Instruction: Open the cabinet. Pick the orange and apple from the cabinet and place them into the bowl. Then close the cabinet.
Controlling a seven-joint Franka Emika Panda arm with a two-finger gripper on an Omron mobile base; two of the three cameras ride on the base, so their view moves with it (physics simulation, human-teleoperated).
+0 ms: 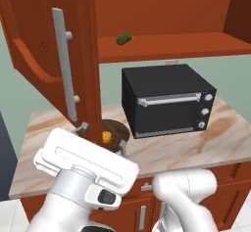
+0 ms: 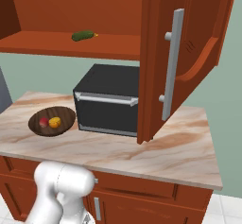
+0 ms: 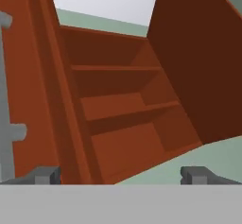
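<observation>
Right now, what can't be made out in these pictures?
- Left base view: the arm and the door hide most of the bowl; the apple can't be made out.
- Hand view: the end effector tips are cut by the bottom edge; nothing between them.

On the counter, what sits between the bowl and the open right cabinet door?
The black microwave stands between the bowl and the right door of the cabinet, clearest in the right base view. Orange and apple lie in the bowl.

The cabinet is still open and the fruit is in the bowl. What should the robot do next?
Probably push the left door shut. The orange and apple already lie in the bowl, both cabinet doors stand open, and the open gripper sits beside that door.
</observation>
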